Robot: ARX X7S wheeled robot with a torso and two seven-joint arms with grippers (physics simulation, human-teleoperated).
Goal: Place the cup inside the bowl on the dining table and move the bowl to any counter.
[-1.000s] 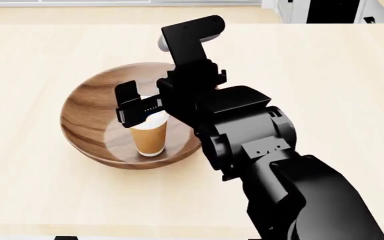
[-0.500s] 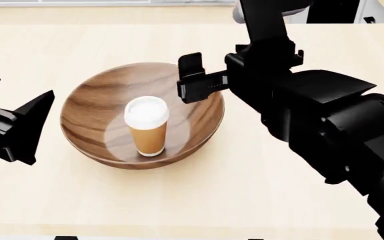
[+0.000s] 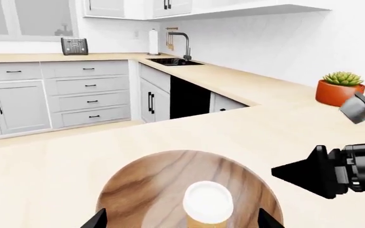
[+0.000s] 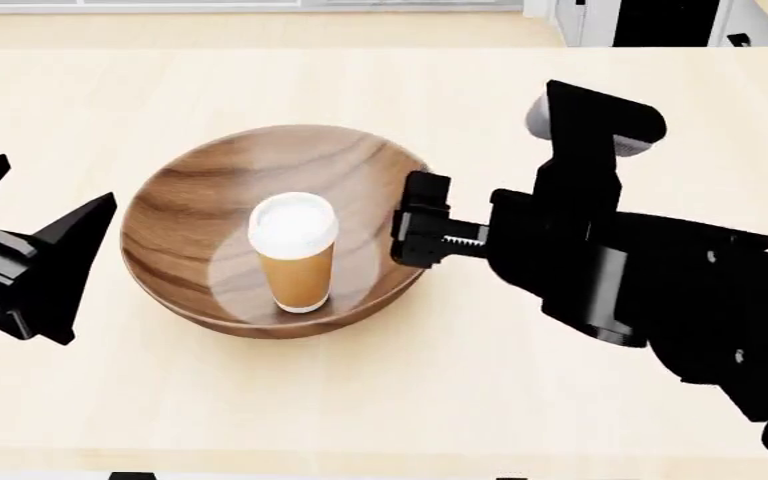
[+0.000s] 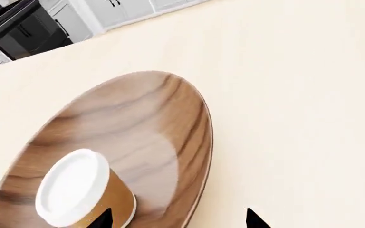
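Head view: cup upright inside bowl, on the paler centre; bowl resting on dining table; left gripper just beside bowl's left rim, fingers spread wide, holding nothing; right gripper at bowl's right rim, contact not discernible, jaw gap not readable from this angle.

Left wrist view: same bowl and cup's white lid seen from low over the tabletop; two dark fingertips well apart, flanking the bowl, nothing between them but bowl and cup; right gripper visible across the bowl; beyond, counter with sink, toaster, potted plant, none seen from the head.

Right wrist view: bowl's rim close, cup standing inside; two fingertips apart, open, empty, one over the bowl's edge, one over bare table.
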